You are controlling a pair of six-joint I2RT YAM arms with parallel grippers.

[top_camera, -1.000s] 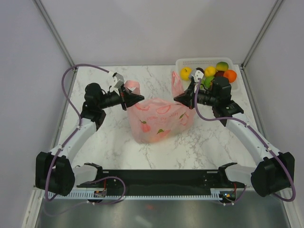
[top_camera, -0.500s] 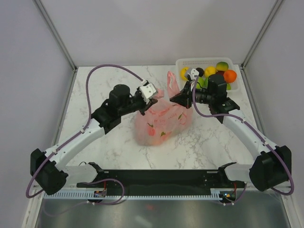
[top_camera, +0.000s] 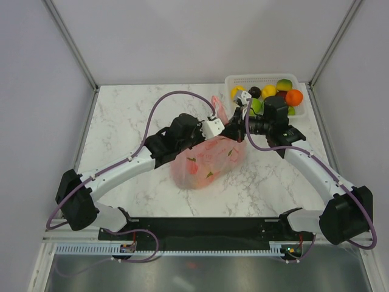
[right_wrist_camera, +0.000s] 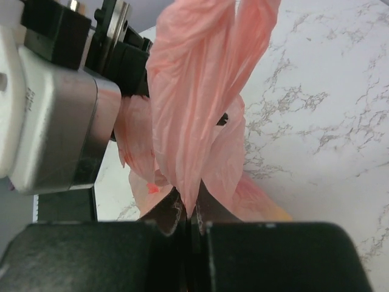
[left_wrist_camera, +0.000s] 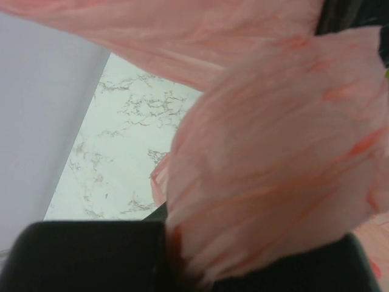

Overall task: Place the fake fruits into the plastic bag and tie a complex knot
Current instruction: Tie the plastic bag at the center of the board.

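1. plastic bag (top_camera: 206, 161): mid-table, thin crinkly translucent pink film w/ fruit prints. Prob. v. light, floppy, slippery; likely tears if yanked. Best hold = bunched handles, not the body.
2. handles (right_wrist_camera: 194, 91): pulled up into twisted, rope-like strips above the bag, betw. the two arms.
3. right gripper (right_wrist_camera: 189, 222): jaws pinched tight on one handle. left gripper (left_wrist_camera: 173, 261): clamped on the other; film fills its view.
4. fake fruits (top_camera: 276, 94): glossy, round, hard-looking; yellow, green, orange, dark, in white lattice basket (top_camera: 261, 76) at far right corner. Any in bag: can't tell.
5. table (top_camera: 134, 121): smooth marble-look; bag prob. slides.
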